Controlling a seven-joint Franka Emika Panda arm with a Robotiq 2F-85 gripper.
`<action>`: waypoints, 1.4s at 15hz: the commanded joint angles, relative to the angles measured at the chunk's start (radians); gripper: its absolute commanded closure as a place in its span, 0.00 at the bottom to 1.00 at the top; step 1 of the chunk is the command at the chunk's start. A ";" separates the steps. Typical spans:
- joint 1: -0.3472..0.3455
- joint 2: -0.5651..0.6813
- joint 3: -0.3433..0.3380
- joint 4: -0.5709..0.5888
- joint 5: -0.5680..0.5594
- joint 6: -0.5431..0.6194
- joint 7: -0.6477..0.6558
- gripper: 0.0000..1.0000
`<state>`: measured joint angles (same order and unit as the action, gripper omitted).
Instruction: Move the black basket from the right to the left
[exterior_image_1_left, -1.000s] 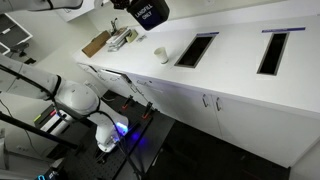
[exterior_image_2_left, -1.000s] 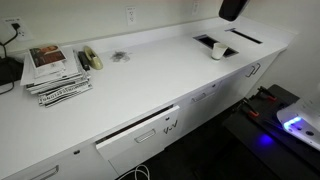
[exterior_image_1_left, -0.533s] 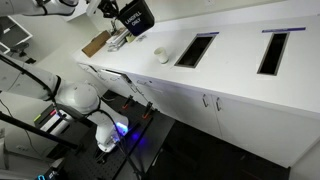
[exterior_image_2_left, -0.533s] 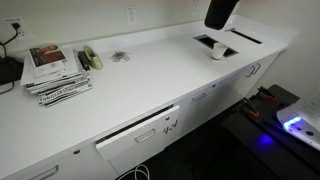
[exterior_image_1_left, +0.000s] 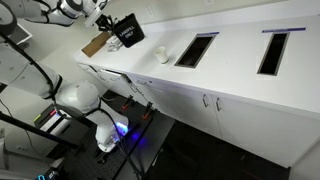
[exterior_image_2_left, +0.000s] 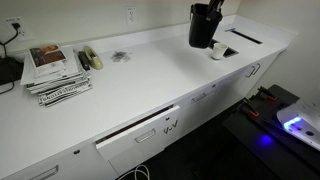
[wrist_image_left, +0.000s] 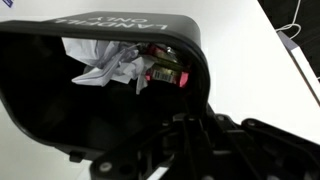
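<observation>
You are holding the black basket aloft near the table's far edge, jaws gripping its rim, placement pending.

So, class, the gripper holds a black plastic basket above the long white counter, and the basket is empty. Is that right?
Not quite: the black plastic basket is not empty. The wrist view shows crumpled white paper and a small red item inside it. The rest stands: the gripper holds it above the long white counter.
</observation>
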<state>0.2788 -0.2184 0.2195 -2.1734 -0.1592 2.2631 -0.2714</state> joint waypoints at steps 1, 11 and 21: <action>0.023 0.073 0.040 -0.003 0.004 0.101 -0.007 0.98; 0.054 0.305 0.113 0.044 -0.002 0.259 0.016 0.98; 0.076 0.391 0.105 0.041 -0.093 0.332 0.060 0.82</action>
<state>0.3433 0.1607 0.3324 -2.1451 -0.2048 2.5727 -0.2578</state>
